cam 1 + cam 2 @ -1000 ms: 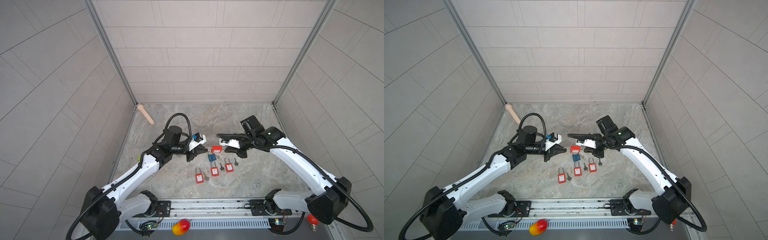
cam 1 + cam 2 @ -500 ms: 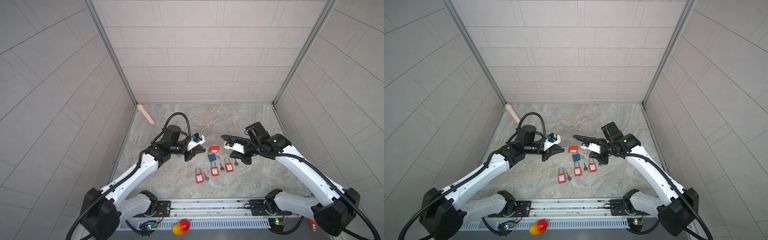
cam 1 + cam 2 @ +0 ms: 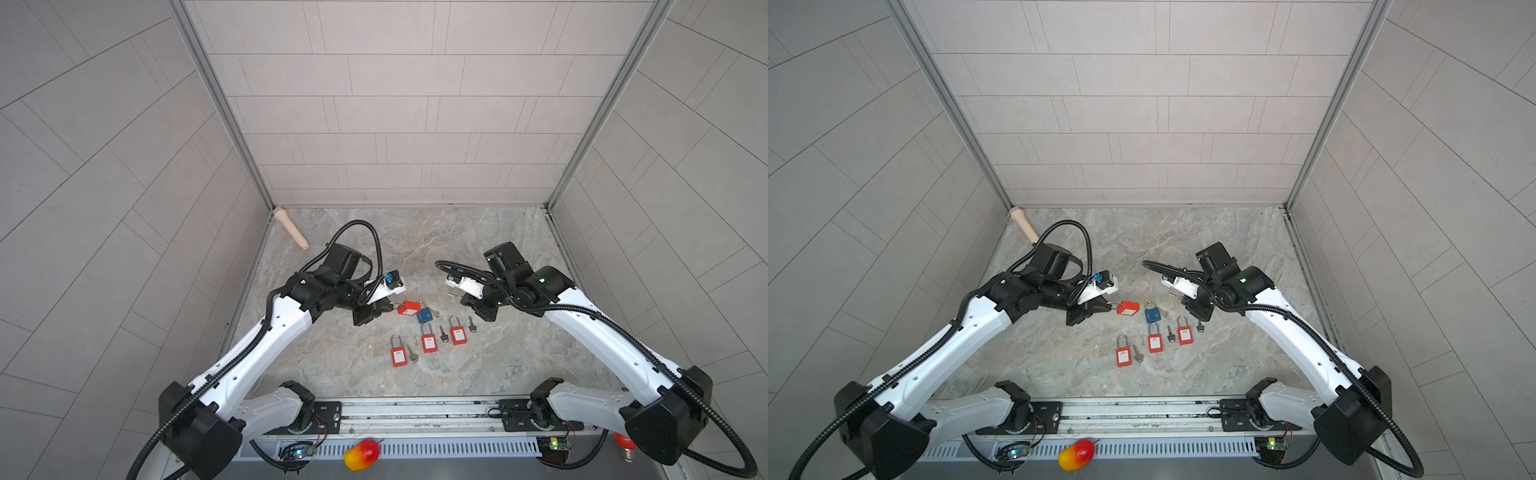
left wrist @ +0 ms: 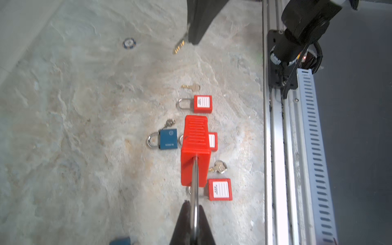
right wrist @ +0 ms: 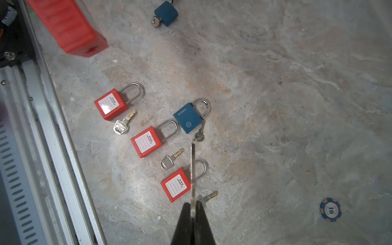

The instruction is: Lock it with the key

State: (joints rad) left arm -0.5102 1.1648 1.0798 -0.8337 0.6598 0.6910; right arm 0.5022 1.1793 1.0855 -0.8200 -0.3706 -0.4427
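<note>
My left gripper [image 4: 194,206] is shut on the steel shackle of a red padlock [image 4: 196,144]. It holds the padlock above the table with the body pointing away from it. Both top views show the padlock [image 3: 409,308] [image 3: 1128,308] at the left gripper's [image 3: 390,307] tip. My right gripper [image 5: 193,204] is shut on a key [image 5: 192,165], seen edge-on. The key [image 3: 453,294] points toward the padlock across a gap of about a hand's width. In the right wrist view the padlock's [image 5: 70,27] keyhole end faces the camera.
On the marble table [image 3: 478,374] lie a blue padlock [image 3: 426,316] with a key beside it and three small red padlocks [image 3: 429,343], each next to a key. A poker chip [image 5: 330,210], a wooden peg [image 3: 291,228] and the front rail [image 3: 415,409] are nearby.
My right gripper has pulled back to the right with the key, away from the red padlock it was touching. The left arm and the padlock have moved back to the left.
</note>
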